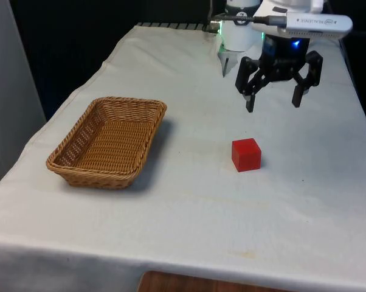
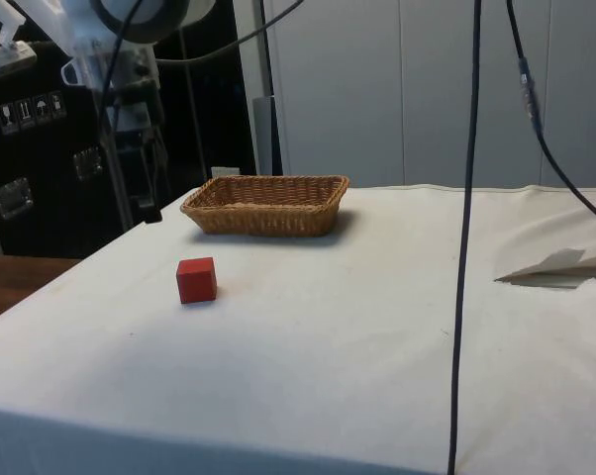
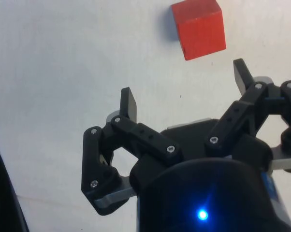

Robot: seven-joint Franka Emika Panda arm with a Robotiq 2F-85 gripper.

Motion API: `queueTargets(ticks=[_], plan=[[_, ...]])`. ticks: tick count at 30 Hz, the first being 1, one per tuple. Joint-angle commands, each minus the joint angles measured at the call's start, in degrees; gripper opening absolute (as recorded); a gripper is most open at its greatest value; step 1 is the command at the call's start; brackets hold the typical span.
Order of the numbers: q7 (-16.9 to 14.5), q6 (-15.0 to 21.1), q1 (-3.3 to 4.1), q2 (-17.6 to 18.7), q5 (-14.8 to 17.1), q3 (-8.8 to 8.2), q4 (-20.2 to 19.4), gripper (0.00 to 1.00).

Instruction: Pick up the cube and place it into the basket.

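Broadly spread over everything, a white cloth [image 1: 189, 207] covering the table, creased a little at the far end. Next in size, a woven wicker basket [image 1: 108, 141], rectangular with flaring walls, resting flat on the cloth with nothing inside it, its weave bare from rim to floor; seen also in the side view [image 2: 266, 204], likewise holding nothing. No brand or legible writing on basket or cube; some small pictogram stickers on a dark cabinet [image 2: 26, 112] in the side view, too small to read. Smaller still, the black gripper [image 1: 274, 103], hanging above the cloth well apart from the basket, towards the front view's right and farther back, fingers splayed wide with nothing between them; same wide gape in the wrist view [image 3: 186, 92]. Smallest, the red cube [image 1: 246, 154], sitting flat on the cloth well clear of the basket on the front view's right, nearer the camera than the gripper, below it and untouched; in the wrist view the cube [image 3: 198, 28] lying just beyond the fingertips [image 3: 129, 102], roughly centred ahead of them, outside the gap. Side view: cube [image 2: 196, 280] alone on the cloth, in front of the basket.
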Motion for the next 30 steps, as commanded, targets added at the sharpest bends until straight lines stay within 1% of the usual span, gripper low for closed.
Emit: queueTargets(ticks=[1, 5, 6, 14, 15, 16, 19, 20, 21, 22, 30], plan=[[0.1, 0.7, 0.0, 0.1, -0.1, -0.06, -0.2, 1.0], [0.1, 0.7, 0.0, 0.2, 0.0, -0.06, -0.2, 1.0], [0.0, 0.2, 0.0, 0.2, 0.0, -0.06, 0.0, 1.0], [0.0, 1.8, -0.11, 1.1, 0.0, -0.11, -0.2, 1.0], [0.0, 1.0, -0.06, 1.1, 0.0, -0.11, 0.0, 1.0], [-0.1, 2.0, -0.17, 1.3, 0.0, -0.17, -0.3, 1.0], [-0.2, 2.3, -0.23, 1.7, 0.0, -0.23, -0.3, 1.0], [-0.2, 2.3, -0.23, 1.7, 0.0, -0.23, -0.3, 1.0], [-0.1, 1.6, -0.17, 1.7, 0.0, -0.23, -0.1, 1.0], [-0.2, 2.4, -0.29, 1.8, 0.0, -0.23, -0.3, 1.0], [-0.7, 2.5, -0.69, 2.3, 0.0, -0.29, -0.3, 1.0]])
